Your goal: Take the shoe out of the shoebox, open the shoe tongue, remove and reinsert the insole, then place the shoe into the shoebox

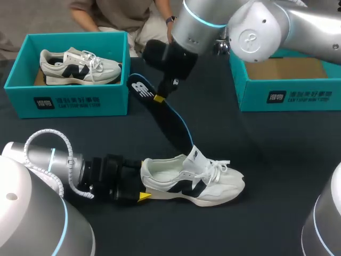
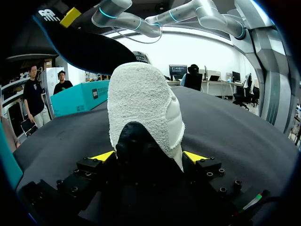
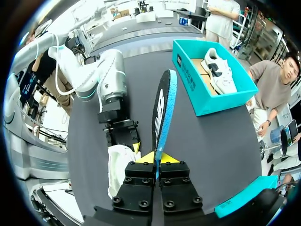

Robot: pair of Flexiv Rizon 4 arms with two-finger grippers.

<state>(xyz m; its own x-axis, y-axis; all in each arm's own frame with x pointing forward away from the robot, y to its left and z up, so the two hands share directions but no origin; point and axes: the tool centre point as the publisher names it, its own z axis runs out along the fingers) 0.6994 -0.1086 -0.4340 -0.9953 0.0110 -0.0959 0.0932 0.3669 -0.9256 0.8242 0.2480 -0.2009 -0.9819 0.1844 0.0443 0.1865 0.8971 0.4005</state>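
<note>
A white shoe with black side marks stands upright on the black table, toe to the right. My left gripper is shut on its heel; in the left wrist view the heel fills the gap, and both yellow tips press its sides. My right gripper hangs above the shoe, shut on a black insole with a blue edge. The insole slants down, its lower end just above the shoe's raised tongue. In the right wrist view the insole stands edge-on between the shut fingers, the shoe beside it.
A teal shoebox at the back left holds a second white shoe. Another teal shoebox stands at the back right, its cardboard floor bare. My right arm crosses over the table's middle.
</note>
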